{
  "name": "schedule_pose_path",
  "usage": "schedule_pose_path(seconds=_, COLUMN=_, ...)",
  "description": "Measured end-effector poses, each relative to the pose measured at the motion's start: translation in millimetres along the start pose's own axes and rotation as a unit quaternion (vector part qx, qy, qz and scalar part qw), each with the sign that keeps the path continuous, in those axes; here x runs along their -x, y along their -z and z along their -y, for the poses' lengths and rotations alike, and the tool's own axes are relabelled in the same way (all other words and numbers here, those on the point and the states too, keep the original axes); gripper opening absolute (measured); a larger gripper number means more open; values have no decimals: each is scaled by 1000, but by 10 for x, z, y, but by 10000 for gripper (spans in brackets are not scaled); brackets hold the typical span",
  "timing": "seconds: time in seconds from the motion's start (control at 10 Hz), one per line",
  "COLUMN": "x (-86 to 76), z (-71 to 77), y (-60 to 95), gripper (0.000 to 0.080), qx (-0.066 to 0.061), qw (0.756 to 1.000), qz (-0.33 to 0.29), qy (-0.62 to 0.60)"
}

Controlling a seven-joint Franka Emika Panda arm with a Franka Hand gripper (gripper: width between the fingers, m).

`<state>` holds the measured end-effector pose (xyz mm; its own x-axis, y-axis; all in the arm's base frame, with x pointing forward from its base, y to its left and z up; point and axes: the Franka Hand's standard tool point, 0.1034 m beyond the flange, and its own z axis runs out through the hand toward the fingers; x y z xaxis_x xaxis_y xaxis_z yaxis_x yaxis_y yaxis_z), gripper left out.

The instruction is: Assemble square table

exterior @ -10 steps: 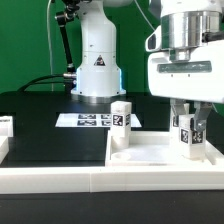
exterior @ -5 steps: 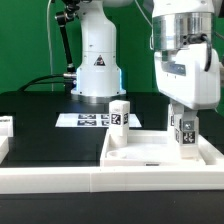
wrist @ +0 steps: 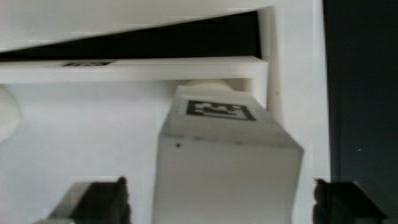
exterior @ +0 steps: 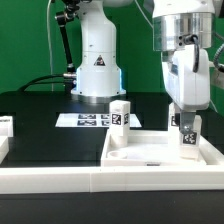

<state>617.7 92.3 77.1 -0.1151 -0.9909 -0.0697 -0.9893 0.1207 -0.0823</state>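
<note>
The white square tabletop (exterior: 150, 158) lies at the front of the black mat. Three short white legs with tags stand upright on it. One leg (exterior: 121, 115) is at its back corner on the exterior view's left. The other two legs are on the exterior view's right, and my gripper (exterior: 187, 121) hangs over the front one. In the wrist view this leg (wrist: 222, 150) rises from the tabletop (wrist: 71, 110) between my dark fingers (wrist: 98, 202). A narrow gap shows on each side of it. My gripper (wrist: 217, 202) is open and straddles the leg without touching it.
The marker board (exterior: 88, 120) lies flat on the mat behind the tabletop. The robot base (exterior: 97, 65) stands at the back. A long white rail (exterior: 90, 182) edges the front. Another white tagged piece (exterior: 5, 126) sits at the exterior view's far left.
My wrist has turned about the front leg on the exterior view's right. The jaws have then spread and let go of that leg, which stays upright.
</note>
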Motion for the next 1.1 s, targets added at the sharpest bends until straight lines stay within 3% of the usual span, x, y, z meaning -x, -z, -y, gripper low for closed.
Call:
schedule_pose_path(seconds=0.1, x=26, z=25, y=7, gripper=556, qx=-9, qw=1000, qz=0, qy=20)
schedule_pose_path(seconds=0.2, x=59, z=41, y=9, gripper=631, qx=-16, qw=998, qz=-1, qy=69)
schedule_pose_path(seconds=0.5, x=184, z=42, y=2, gripper=647, qx=-20, qw=988, qz=1, qy=153)
schedule_pose_path(seconds=0.8, x=151, z=51, y=3, gripper=649, qx=-20, qw=972, qz=-2, qy=232)
schedule_pose_path(seconds=1.1, x=142, z=42, y=2, gripper=649, qx=-15, qw=934, qz=-10, qy=356)
